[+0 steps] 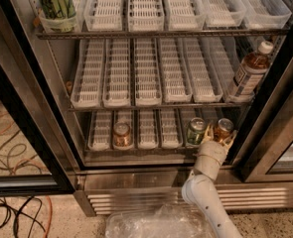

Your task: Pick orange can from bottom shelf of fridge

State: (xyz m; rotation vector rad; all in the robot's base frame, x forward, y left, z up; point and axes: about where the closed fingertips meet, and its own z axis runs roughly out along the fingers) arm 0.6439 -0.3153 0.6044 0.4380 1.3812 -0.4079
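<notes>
Bottom shelf (146, 150), right end: pincer (218, 135) spread wide astride orange can (224, 126); green can (195, 130) just left, door frame (262, 118) right.

Some test lab or shop back room, I'd say: a commercial glass-door fridge (136, 198) with white lane trays (148, 73), loose cables (12, 212) across the speckled floor (61, 227), and a robot's pincer (219, 133) at the bottom shelf (146, 151).

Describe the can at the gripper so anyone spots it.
In the stainless steel display fridge, go to the bottom wire shelf of white trays. At its right end stands the orange-copper can, the white arm's gripper right at it. Its left neighbour is a green can; a lookalike copper can sits far left.
</notes>
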